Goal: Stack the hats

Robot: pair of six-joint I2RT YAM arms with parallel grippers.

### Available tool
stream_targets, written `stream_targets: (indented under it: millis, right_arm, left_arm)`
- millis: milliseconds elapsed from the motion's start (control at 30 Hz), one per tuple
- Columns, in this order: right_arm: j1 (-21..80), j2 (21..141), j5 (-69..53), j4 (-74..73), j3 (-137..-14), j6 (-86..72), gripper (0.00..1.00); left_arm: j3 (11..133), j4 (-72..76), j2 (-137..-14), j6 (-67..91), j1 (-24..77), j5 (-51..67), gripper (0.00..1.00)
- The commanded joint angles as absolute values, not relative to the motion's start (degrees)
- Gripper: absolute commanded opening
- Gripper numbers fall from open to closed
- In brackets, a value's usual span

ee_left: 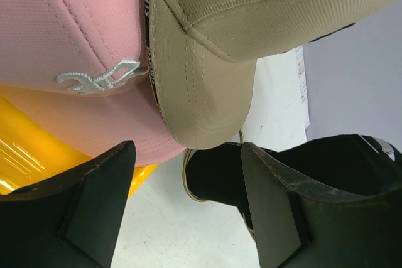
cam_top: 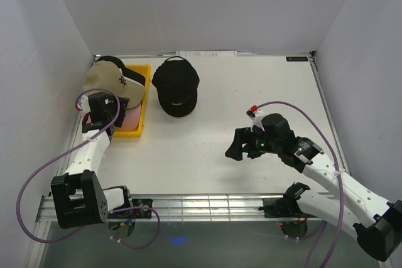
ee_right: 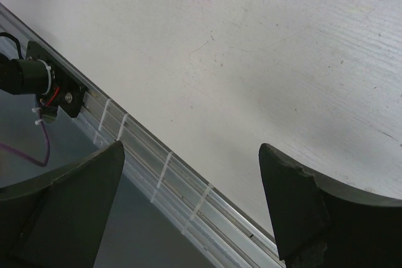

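Observation:
A tan hat (cam_top: 108, 78) with a black mark lies on top of a pink hat (cam_top: 130, 119) in the yellow tray (cam_top: 143, 92) at the far left. A black hat (cam_top: 176, 85) sits alone on the table to the right of the tray. My left gripper (cam_top: 108, 115) is open and empty, just in front of the pile. In the left wrist view (ee_left: 188, 177) the pink hat (ee_left: 63, 23), the tan hat's brim (ee_left: 201, 92) and the black hat (ee_left: 223, 177) lie ahead of the jaws. My right gripper (cam_top: 240, 145) is open and empty over bare table, as the right wrist view (ee_right: 191, 161) also shows.
A thin gold rim (ee_left: 186, 180) runs along the black hat's edge. The metal rail (cam_top: 201, 204) lines the near table edge and shows in the right wrist view (ee_right: 157, 167). White walls close in the left, back and right sides.

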State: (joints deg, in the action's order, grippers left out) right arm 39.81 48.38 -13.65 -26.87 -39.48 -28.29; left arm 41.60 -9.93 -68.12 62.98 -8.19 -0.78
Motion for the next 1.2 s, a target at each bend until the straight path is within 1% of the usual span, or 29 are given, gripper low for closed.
stream_targets:
  millis: [0, 1000, 1167]
  right_arm:
    - [39.64, 48.34, -13.10, -26.19, -39.90, -27.25, 0.92]
    - [39.64, 48.25, -12.66, -26.54, -39.46, -26.63, 0.92]
    - [39.64, 47.99, -12.39, -26.72, -39.46, -26.63, 0.92]
  left_arm:
    - [41.31, -6.68, -68.29, 61.88, -8.79, -0.09, 0.79]
    - [38.94, 6.15, -74.00, 63.46, -9.76, -0.09, 0.77]
    - [38.59, 7.73, -75.23, 64.07, -9.67, 2.02, 0.75]
